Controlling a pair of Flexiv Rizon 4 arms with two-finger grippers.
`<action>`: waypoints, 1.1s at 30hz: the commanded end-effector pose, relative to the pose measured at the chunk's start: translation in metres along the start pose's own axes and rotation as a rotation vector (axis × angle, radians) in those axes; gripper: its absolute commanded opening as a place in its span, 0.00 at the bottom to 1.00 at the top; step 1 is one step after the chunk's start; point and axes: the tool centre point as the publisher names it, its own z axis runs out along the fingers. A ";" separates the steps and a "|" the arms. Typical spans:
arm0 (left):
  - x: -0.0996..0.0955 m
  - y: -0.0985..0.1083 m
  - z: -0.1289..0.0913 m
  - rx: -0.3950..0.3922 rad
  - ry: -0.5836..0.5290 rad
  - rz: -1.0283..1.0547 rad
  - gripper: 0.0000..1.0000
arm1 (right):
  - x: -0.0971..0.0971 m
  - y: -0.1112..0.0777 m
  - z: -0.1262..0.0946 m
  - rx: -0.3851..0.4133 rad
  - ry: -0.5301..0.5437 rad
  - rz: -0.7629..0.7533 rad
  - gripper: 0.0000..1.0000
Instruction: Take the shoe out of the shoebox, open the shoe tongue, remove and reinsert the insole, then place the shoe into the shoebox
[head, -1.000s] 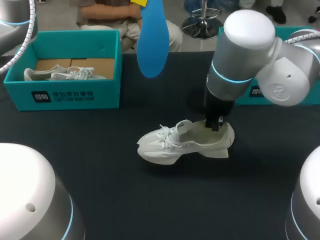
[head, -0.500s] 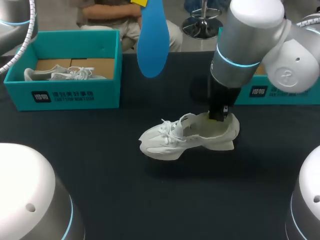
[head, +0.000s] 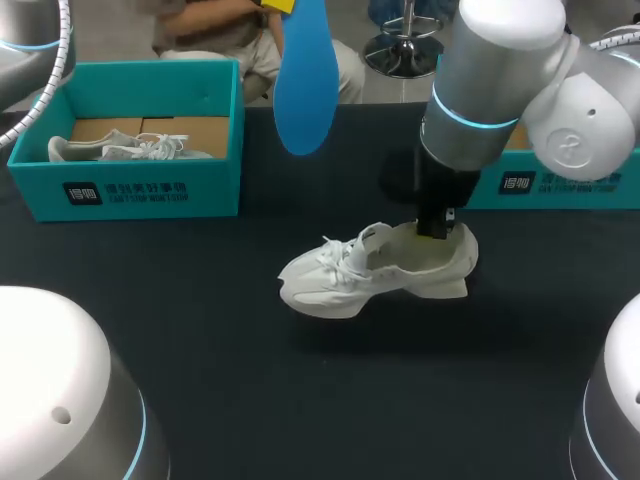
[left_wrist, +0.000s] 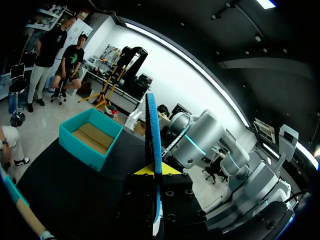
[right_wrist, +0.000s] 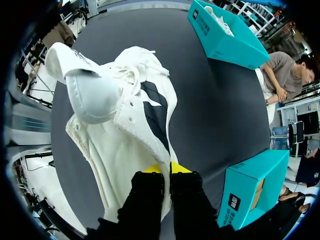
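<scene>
The shoe (head: 375, 272), its heel rim clamped in the right gripper (right_wrist: 166, 169), has shifted slightly rightward at mid-table (head: 200, 350) and settled, while the left gripper (left_wrist: 156, 171) keeps pinching the insole (head: 304, 85) aloft, so reinsertion looks ready to begin.

In the head view the blue insole (head: 303, 90) is cut off by the upper edge. The right arm (head: 490, 90) hides most of 1 shoebox (head: 560, 198) and the right gripper (right_wrist: 165, 171) at the white shoe (head: 370, 280)'s heel.
</scene>
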 end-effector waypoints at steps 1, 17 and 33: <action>-0.001 0.000 0.000 -0.002 0.001 0.000 0.00 | 0.000 0.000 -0.001 0.001 -0.001 0.001 0.00; -0.001 0.000 0.000 -0.002 0.001 0.000 0.00 | -0.002 -0.013 -0.002 0.111 0.026 0.426 0.00; -0.001 0.000 0.000 -0.002 0.001 0.000 0.00 | 0.015 -0.045 0.003 0.007 0.112 0.983 0.00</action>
